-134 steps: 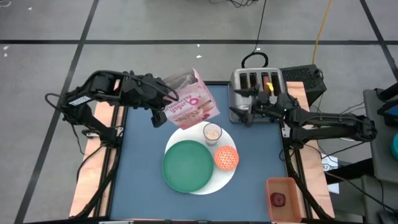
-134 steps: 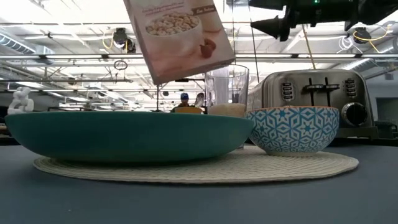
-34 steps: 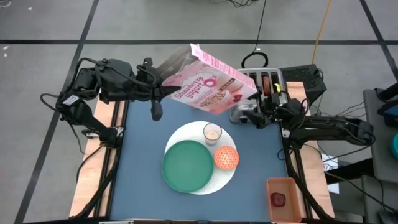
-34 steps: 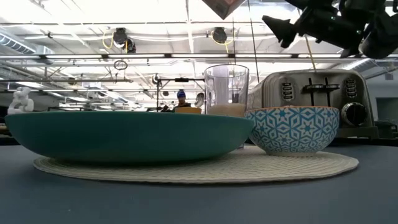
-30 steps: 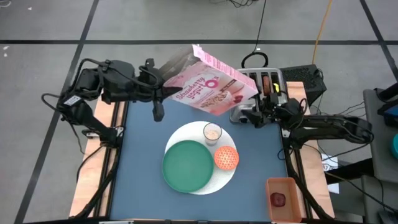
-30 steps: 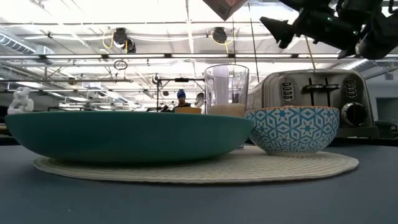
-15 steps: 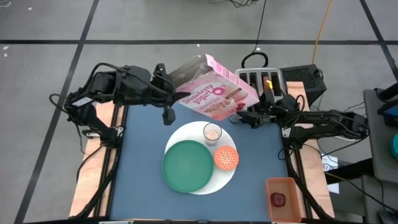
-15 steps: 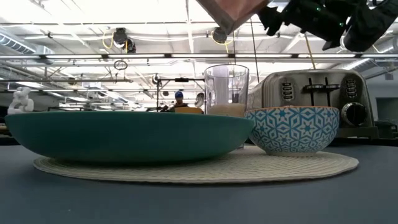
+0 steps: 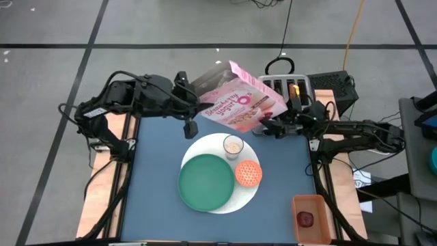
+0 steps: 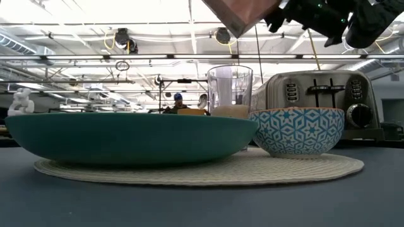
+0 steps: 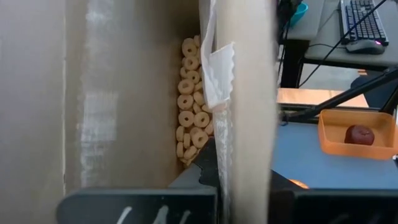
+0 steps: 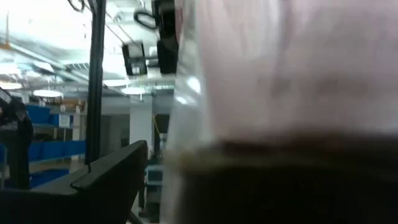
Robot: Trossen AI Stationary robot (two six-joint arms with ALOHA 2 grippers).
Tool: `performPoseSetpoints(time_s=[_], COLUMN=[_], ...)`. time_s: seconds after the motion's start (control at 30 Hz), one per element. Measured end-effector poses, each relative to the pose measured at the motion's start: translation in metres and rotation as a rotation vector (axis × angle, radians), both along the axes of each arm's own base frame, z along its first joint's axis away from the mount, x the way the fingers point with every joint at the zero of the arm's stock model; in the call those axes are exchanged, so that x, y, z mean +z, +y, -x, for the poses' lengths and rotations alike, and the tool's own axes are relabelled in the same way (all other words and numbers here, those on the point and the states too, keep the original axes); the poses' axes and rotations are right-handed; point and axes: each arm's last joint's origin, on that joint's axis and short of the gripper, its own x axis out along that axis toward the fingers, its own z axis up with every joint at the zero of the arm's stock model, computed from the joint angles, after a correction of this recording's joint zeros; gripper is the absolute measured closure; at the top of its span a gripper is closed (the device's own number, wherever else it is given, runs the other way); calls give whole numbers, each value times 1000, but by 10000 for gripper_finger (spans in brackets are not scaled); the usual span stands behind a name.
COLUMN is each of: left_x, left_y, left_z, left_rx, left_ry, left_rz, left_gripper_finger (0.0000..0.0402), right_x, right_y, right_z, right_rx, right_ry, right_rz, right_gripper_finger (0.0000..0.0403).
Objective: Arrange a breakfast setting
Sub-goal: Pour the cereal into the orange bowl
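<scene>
Overhead, the left claw (image 9: pixel 193 102) clamps the tilted cereal box (image 9: pixel 235 102); the right claw (image 9: pixel 268 126) gapes beside it.

High view looks straight down on the whole surface (image 9: pixel 157 178); low view sits at surface height, close in front of the green plate (image 10: pixel 126 135). Each wrist view presses against the cereal box (image 9: pixel 235 102) — shared by all four.
</scene>
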Motion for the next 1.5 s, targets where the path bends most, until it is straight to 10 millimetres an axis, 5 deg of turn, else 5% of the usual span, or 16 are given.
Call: performPoseSetpoints(time_s=[0.5,1.1,1.5], left_x=[-1,-2,-2], left_y=[0,0,0], left_z=[-5,-5,-6], left_rx=[-1,-5,-5], left_ry=[-6,-2,1], left_rz=[-3,-11,-11], left_gripper_finger=[399,391,384], right_x=[-2,-2,-2], right_y=[-1,-1,-1], right_z=[-1,-1,-1], right_rx=[-6,-7,-6], right_ry=[25,21,22], right_rz=[-12,-10,-10], right_gripper_finger=[15,150,166])
